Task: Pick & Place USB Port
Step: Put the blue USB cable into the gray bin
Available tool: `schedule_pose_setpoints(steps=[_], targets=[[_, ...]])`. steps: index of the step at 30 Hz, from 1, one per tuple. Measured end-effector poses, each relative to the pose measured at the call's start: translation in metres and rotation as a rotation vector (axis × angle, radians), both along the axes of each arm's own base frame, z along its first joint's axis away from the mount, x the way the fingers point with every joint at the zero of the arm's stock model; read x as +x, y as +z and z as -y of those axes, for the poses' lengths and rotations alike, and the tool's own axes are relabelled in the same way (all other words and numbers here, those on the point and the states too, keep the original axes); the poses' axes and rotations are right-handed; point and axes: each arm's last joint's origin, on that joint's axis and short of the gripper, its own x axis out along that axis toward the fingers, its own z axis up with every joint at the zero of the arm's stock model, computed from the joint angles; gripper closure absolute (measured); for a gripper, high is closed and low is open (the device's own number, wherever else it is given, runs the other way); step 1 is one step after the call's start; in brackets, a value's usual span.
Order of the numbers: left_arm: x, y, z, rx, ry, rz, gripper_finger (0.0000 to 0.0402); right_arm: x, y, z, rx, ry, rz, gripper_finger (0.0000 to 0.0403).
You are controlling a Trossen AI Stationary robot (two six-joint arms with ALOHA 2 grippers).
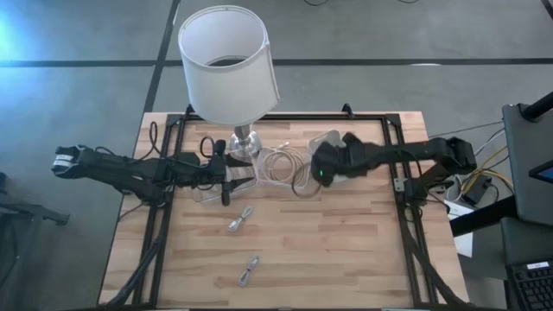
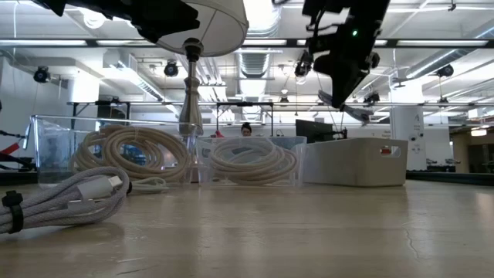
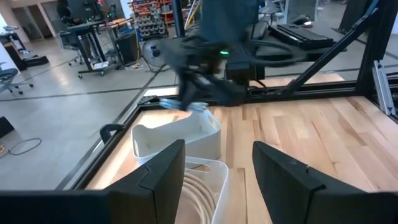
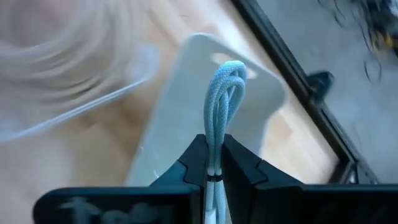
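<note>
Pinched between the right gripper's (image 4: 214, 163) closed fingers, a folded pale-blue USB cable (image 4: 222, 99) hangs above the white bin (image 4: 205, 112) just right of the lamp (image 1: 229, 65); left gripper (image 3: 217, 174), fingers parted and empty, hovers over a clear cable tray (image 3: 199, 183) left of the lamp's base.

You see a pale blue braided USB cable (image 4: 221, 112), folded into a tight looped bundle, held slanting over the white bin (image 4: 205, 93); two more bundled cables lie on the wood well apart from that bin, one (image 1: 241, 218) nearer it, one (image 1: 249, 271) farther
</note>
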Motion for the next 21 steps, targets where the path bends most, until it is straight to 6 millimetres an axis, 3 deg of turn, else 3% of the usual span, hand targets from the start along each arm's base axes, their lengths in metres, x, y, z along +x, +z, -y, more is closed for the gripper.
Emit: schedule_pose_setpoints(steps=[5, 9, 14, 21], targets=[[0.000, -0.001, 0.000, -0.022, 0.002, 0.002, 0.0209, -0.002, -0.014, 0.049, 0.020, -0.140, -0.030, 0.0375], [0.000, -0.002, 0.000, -0.041, 0.004, -0.007, 0.0209, 0.003, -0.037, 0.074, 0.138, -0.148, -0.043, 0.0375], [0.000, -0.003, 0.000, -0.054, 0.006, -0.018, 0.0209, 0.006, -0.066, 0.093, 0.197, -0.138, -0.139, 0.0372], [-0.001, -0.005, 0.000, -0.115, 0.015, -0.021, 0.0209, 0.009, -0.085, 0.106, 0.221, -0.138, -0.201, 0.0344]])
